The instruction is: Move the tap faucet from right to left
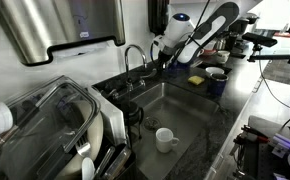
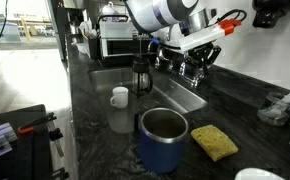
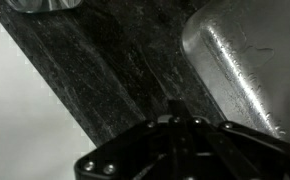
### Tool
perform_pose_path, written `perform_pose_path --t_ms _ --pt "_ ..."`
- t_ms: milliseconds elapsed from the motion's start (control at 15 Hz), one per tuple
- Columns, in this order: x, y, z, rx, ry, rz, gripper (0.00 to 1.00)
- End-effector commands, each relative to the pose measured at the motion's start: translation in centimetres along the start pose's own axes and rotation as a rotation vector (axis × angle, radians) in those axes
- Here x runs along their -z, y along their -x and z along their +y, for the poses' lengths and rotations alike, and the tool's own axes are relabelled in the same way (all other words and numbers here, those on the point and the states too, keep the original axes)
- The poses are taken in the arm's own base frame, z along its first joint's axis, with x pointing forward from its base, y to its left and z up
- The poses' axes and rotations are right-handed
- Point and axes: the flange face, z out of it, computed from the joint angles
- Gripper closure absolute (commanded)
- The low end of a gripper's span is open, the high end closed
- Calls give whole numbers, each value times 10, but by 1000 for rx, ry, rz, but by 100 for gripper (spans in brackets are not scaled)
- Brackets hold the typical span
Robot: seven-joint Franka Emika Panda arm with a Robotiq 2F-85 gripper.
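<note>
Claw (image 1: 165, 57) closed, fingers together, positioned at the back rim of the sink (image 1: 175, 100), just beside the tap faucet (image 1: 135, 52). Contact between the two cannot be confirmed. Faucet stands upright at the sink's rear edge, its spout arching over the basin.

In an exterior view, the claw (image 2: 192, 68) sits low over the sink's far edge. A blue cup (image 2: 163, 135) and a yellow sponge (image 2: 215, 142) stand on the tabletop (image 2: 245, 110).

Wrist view: fingertips (image 3: 175, 110) pressed shut, nothing seen between them, above dark tabletop beside a sink corner.
</note>
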Motion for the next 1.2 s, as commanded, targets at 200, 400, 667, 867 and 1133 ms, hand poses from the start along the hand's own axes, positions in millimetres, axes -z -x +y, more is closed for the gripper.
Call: perform_pose_path --t_ms 200,400,667,867,1133 --pt "-17 -6 -13 -26 -46 1 100" --pt "-8 -10 -15 -19 -42 13 100" --pt "15 -12 -10 -1 -30 12 100" --pt "34 -14 -5 20 -14 21 67" --pt "52 -15 3 22 -7 16 38"
